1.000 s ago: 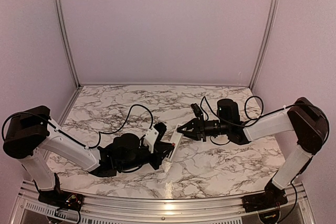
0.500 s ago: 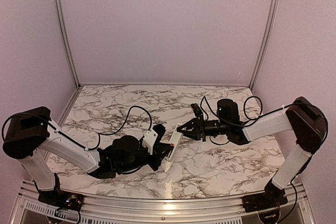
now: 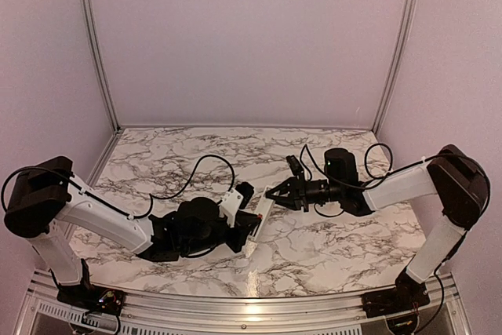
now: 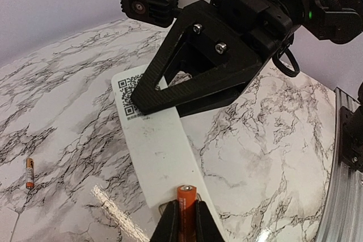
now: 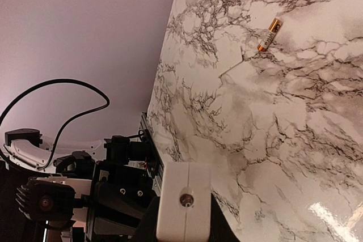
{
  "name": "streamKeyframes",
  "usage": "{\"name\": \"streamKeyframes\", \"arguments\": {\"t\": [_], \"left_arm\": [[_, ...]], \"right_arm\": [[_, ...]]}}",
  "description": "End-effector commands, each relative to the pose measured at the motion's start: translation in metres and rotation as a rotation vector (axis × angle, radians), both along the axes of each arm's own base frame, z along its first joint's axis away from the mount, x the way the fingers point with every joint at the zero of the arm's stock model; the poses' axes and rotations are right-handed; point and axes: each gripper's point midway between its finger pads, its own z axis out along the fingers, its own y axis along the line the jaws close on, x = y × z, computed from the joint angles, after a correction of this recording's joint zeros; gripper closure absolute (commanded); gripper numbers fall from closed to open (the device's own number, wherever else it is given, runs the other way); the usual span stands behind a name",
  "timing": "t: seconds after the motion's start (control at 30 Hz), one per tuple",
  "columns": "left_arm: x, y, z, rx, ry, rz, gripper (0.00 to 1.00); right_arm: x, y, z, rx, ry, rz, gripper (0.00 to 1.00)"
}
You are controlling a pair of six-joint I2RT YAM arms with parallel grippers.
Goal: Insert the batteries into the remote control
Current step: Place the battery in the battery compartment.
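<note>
The white remote control point(image 4: 157, 150) lies tilted with its back up, a QR label at its far end. My right gripper point(image 3: 276, 192) is shut on that far end; the remote's end face point(image 5: 182, 199) shows between its fingers in the right wrist view. My left gripper point(image 4: 182, 212) is shut on an orange battery point(image 4: 187, 201), held tip-first at the remote's near end, where the battery slot lies. In the top view the left gripper point(image 3: 248, 227) sits at the remote's point(image 3: 263, 211) lower end. A second battery point(image 4: 29, 173) lies loose on the table; it also shows in the right wrist view point(image 5: 270, 33).
The marble table point(image 3: 196, 151) is fenced by aluminium rails and lilac walls. The metal front rail point(image 4: 343, 157) runs along the near edge. Cables loop over both arms. The loose battery lies to the left of the remote in the left wrist view.
My left gripper with the battery has moved slightly right and forward, closer to the remote's lower end. The right gripper and remote have barely moved.
</note>
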Motion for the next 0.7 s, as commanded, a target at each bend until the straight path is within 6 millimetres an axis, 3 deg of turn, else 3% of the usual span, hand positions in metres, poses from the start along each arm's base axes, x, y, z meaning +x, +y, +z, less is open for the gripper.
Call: {"name": "streamKeyframes", "arguments": {"t": [0.0, 0.67], "left_arm": [[0.004, 0.001, -0.010, 0.046, 0.043, 0.033, 1.00], [0.003, 0.008, -0.025, 0.086, 0.083, 0.050, 1.00]], "right_arm": [[0.007, 0.004, 0.016, 0.018, -0.044, 0.006, 1.00], [0.013, -0.002, 0.024, 0.033, -0.058, -0.028, 1.00]]}}
